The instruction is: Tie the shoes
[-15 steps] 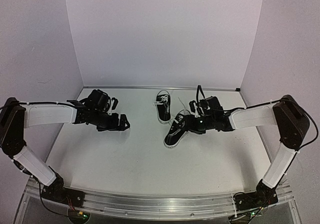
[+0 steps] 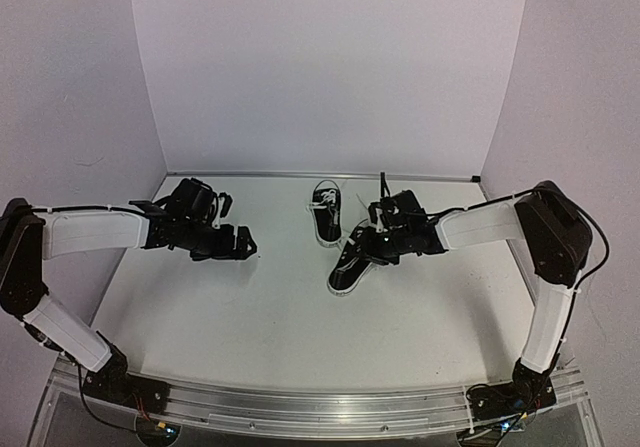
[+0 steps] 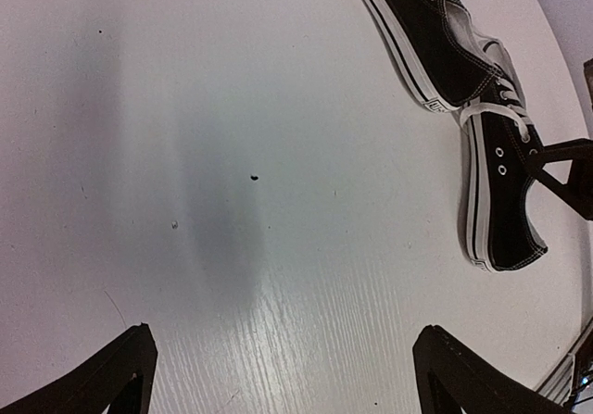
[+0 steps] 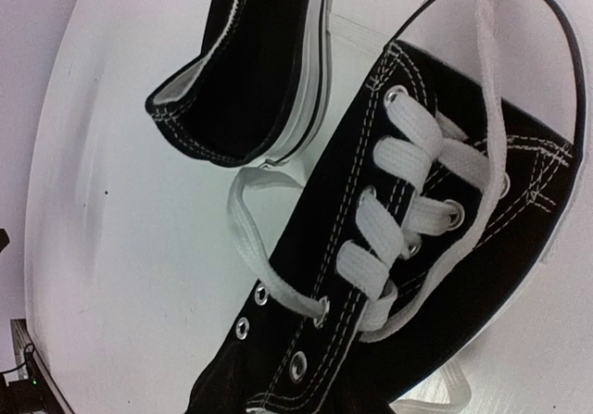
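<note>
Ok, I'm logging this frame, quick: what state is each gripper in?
Left gripper: open, holding nothing.
Right gripper: at the nearer shoe; open or shut cannot be told.

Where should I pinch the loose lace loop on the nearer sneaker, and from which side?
Probably at the outer bend of the lace loop, where it bows clear of the nearer sneaker over bare table. Come from the open table side, jaws across the flat band; nearer the eyelet, the canvas and the other sneaker's heel crowd it.
</note>
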`<state>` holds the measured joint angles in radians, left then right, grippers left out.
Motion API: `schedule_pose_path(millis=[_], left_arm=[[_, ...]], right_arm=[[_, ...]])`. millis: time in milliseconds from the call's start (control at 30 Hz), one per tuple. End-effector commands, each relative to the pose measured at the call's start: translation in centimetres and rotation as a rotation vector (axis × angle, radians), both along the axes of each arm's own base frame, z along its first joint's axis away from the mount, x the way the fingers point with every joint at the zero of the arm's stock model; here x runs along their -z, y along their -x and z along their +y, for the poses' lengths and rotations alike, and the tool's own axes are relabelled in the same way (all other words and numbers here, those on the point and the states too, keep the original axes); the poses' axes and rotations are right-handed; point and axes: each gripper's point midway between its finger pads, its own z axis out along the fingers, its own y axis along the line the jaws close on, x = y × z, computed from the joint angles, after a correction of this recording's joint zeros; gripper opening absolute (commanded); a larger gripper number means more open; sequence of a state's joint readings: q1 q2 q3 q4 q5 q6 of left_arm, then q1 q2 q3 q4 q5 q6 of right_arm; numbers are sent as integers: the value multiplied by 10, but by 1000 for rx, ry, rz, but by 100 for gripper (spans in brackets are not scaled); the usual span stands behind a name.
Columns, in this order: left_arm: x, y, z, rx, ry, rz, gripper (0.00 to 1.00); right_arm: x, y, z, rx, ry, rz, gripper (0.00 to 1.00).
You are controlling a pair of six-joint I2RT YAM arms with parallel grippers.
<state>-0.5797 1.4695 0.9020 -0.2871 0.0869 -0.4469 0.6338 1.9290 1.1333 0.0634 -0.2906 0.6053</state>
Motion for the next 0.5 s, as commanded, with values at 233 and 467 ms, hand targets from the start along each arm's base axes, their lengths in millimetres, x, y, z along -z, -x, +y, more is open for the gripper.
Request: schedule_pose_path(millis=[233, 467], left_arm=[[-13, 4, -8, 49, 60, -48, 99], [-35, 9, -30, 162, 193, -140, 100]], right_arm=[[-30, -5, 7, -7, 9, -54, 0], [-130, 13, 27, -90, -128, -206, 0]])
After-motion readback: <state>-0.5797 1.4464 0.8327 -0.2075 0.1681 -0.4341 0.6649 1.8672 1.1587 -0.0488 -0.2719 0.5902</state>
